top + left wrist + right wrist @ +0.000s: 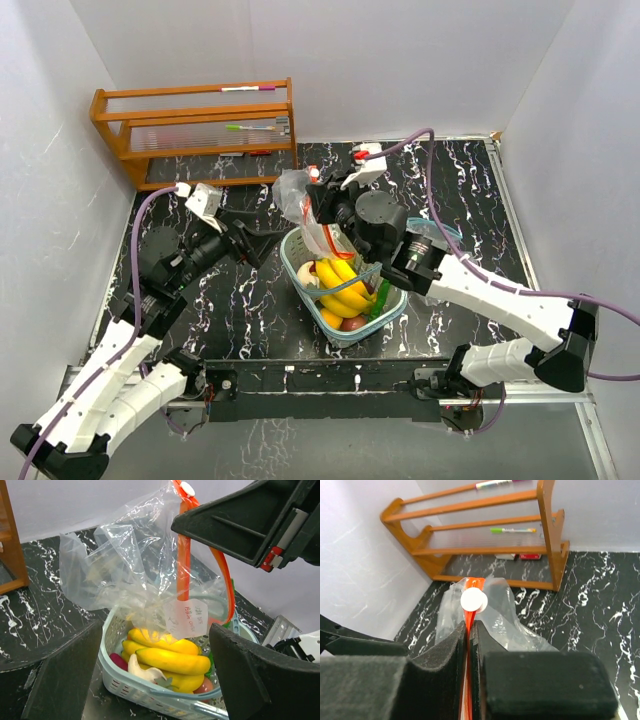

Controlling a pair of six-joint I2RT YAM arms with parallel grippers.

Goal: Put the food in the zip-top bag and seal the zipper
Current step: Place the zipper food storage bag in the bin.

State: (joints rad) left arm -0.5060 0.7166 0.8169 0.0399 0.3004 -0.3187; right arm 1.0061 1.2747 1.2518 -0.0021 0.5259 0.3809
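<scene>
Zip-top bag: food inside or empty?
Empty. The clear bag hangs crumpled from the right gripper, shut on its orange zipper, with nothing inside; the bananas lie in the teal basket below.

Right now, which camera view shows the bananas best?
The left wrist view: the bananas lie close and sharp in the basket, below the bag. The top view shows them small; the right wrist view shows none.

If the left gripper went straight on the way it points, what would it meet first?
The open left gripper would likely meet the clear zip-top bag hanging from the right gripper above the teal basket; the basket's near rim lies lower. Depth is unclear.
</scene>
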